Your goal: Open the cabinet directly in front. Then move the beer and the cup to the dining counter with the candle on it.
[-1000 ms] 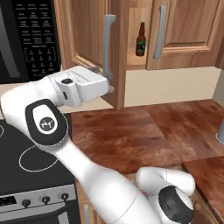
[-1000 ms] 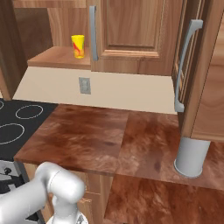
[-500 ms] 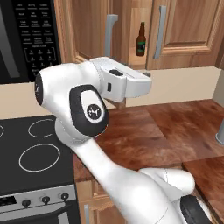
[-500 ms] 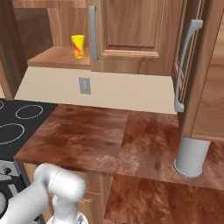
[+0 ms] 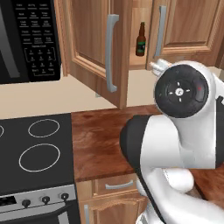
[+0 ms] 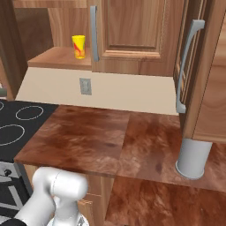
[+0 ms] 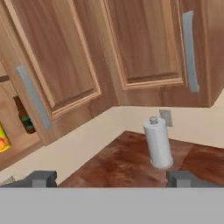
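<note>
1. In the hand view the claw (image 7: 112, 178) stood wide open, its two dark fingertips (image 7: 40, 178) far apart at the bottom of the picture, holding nothing and touching nothing
2. Just beyond the claw lay the reddish-brown bench (image 7: 113, 164), and on it stood an upright white paper-towel roll (image 7: 158, 143) near the pale wall, well apart from either fingertip
3. In the left base view the white arm (image 5: 183, 127) bulked large at the lower right, above the bench (image 5: 94, 144), with the black stove (image 5: 35, 153) to its left
4. Farther back hung the cabinet (image 5: 98, 43), its left door swung open toward the room, the long silver bar handle (image 5: 111, 52) showing on the door's edge; the right door (image 5: 186, 26) looked shut
5. The beer (image 5: 140, 40) stood upright on the cabinet shelf in the gap between the two doors, dark brown with a green label; any writing on the label was too small to read
6. In the right base view the cup (image 6: 79, 47) stood upright on the same shelf, yellow with a red-orange mark on its side, just left of the shut door's handle; the mark could not be read as words
7. In the hand view the beer (image 7: 24, 116) and a sliver of the cup (image 7: 3, 139) peeked out at the left edge, beside the shut right door
8. A black microwave (image 5: 28, 39) hung at the far left of the cabinet, its keypad carrying small white lettering too blurred to make out
</note>
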